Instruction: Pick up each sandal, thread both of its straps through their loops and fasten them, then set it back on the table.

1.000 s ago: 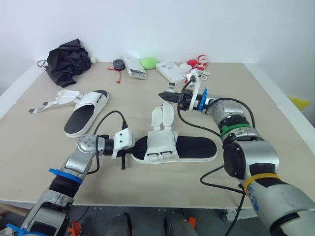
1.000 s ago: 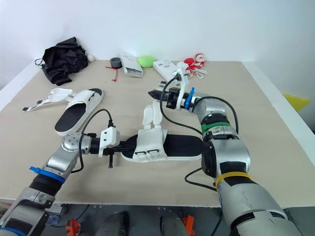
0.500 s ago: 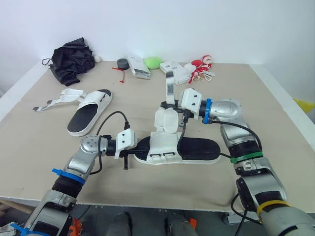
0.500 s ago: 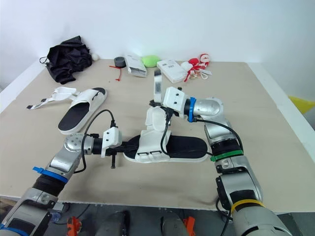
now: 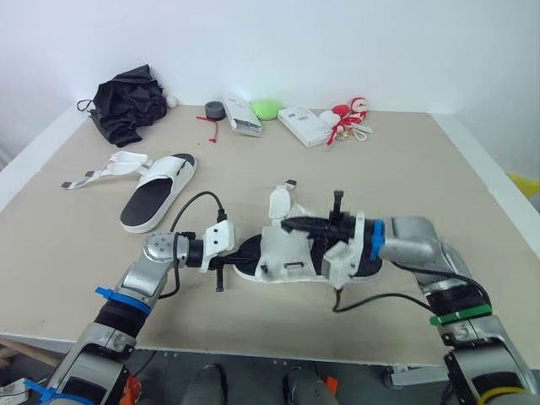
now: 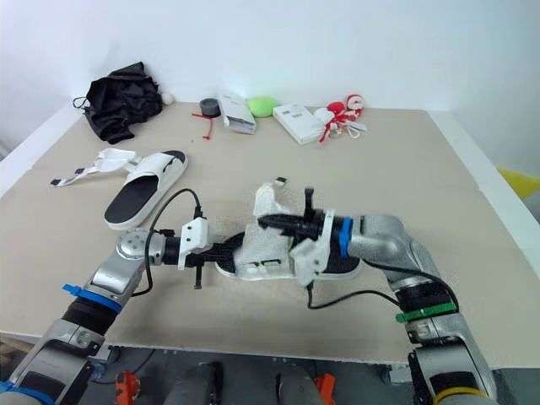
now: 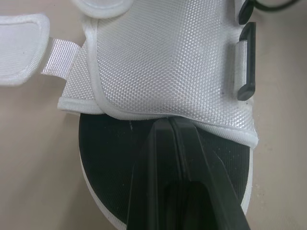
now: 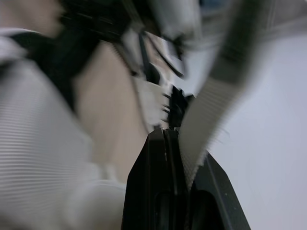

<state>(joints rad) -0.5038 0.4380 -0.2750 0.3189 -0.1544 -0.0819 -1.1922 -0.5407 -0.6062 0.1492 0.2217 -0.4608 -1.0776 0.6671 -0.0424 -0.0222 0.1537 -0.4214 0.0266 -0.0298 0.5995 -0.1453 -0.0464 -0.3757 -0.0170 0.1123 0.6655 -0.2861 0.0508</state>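
The sandal being worked (image 5: 291,257) lies flat on the table (image 5: 456,177) at the centre of the head views, not lifted. The left gripper (image 7: 171,123) reaches in from the lower left with its fingers closed together. Their tips rest on the black footbed at the edge of the white upper, which probably pins the sole so that it cannot slide while a strap is pulled. The right gripper (image 5: 287,224) reaches across the upper from the right, its fingers clamped on a strap (image 8: 218,86). The strap runs out between them, an arrangement that suits drawing it over the upper toward the loops (image 7: 245,61) on the near side. Whether the strap has passed a loop cannot be told. The second sandal (image 5: 156,192) lies at the middle left with its straps (image 5: 99,173) spread open, well apart from both grippers and untouched, so most of the task remains.
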